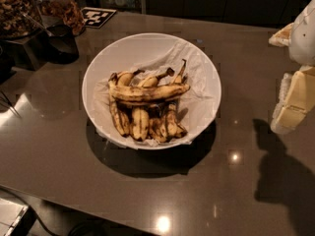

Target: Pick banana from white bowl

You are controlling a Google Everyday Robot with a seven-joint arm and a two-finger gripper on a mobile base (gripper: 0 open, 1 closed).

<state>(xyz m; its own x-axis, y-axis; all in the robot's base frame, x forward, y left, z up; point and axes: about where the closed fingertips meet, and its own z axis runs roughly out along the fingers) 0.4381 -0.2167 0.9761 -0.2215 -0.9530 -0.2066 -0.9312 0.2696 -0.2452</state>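
Note:
The white bowl [101, 68] stands in the middle of the dark grey table, lined with crumpled white paper. Several overripe bananas lie in it. The longest banana [150, 93] lies crosswise on top of the darker ones, yellow with brown speckles. My gripper [294, 102] is at the right edge of the view, well to the right of the bowl and above the table, with nothing seen in it. Its cream-coloured finger casts a shadow on the table below.
A dark container of nuts [17, 6] and a jar of snacks [66, 9] stand at the back left, next to a black-and-white marker tag [97, 16]. The table's front edge runs along the bottom left.

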